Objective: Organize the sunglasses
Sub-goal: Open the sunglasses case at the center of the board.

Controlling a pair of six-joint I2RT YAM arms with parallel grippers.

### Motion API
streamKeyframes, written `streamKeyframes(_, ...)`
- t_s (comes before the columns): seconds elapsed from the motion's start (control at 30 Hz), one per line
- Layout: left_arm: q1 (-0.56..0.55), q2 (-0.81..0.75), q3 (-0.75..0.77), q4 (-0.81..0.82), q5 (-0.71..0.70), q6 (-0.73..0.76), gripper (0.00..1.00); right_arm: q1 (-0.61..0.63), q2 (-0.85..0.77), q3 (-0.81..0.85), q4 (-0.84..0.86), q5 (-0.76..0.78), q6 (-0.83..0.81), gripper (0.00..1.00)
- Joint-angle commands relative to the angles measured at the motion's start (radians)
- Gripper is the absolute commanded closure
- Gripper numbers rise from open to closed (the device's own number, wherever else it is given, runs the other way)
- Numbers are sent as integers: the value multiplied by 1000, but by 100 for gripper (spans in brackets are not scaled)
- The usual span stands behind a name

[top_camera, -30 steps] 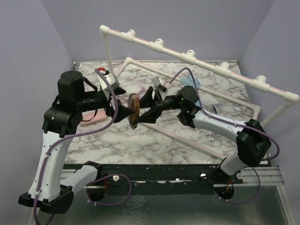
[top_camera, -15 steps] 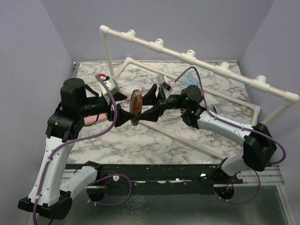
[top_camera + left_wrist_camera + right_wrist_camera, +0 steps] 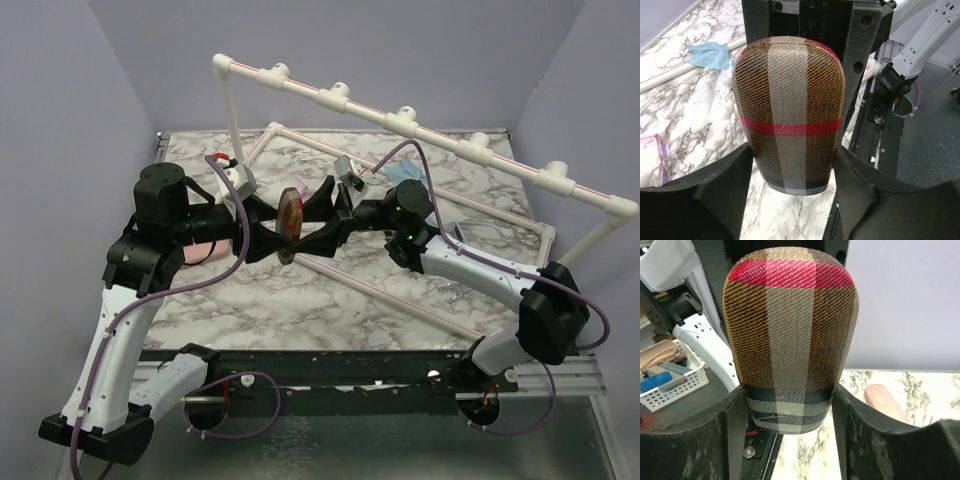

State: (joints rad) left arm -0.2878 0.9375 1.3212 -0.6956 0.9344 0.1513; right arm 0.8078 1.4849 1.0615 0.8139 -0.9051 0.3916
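While right gripper (image 3: 788,402) pinched the plaid case (image 3: 790,330), left gripper (image 3: 792,162) flanked it, grip unconfirmed; opening it would need 2 holds.

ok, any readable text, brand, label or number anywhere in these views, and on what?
None readable.
Brown plaid oblong case: woven pattern only, no brand or label in view.
Items in the white plastic basket: too blurred to tell whether they carry print.
Marble-pattern table and white pipe frame: no markings visible.

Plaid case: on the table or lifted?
Lifted: the plaid case sits between left gripper and right gripper, above the table.
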Motion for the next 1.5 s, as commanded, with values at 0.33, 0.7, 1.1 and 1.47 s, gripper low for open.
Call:
streamKeyframes(0.33,-2,1,-3,33,-3,-27,100,10,-18,19,-72,33,-50,53)
streamKeyframes(0.7,-2,-3,0,34,-12,-20,100,11,-72,5,-223,202,-173,0)
streamKeyframes(1.1,-2,-15,5,-59,12,133,100,6,-117,-14,-325,333,-311,0)
streamKeyframes(1.47,-2,-14,27,-141,20,214,100,-17,-105,-2,-356,365,-296,4)
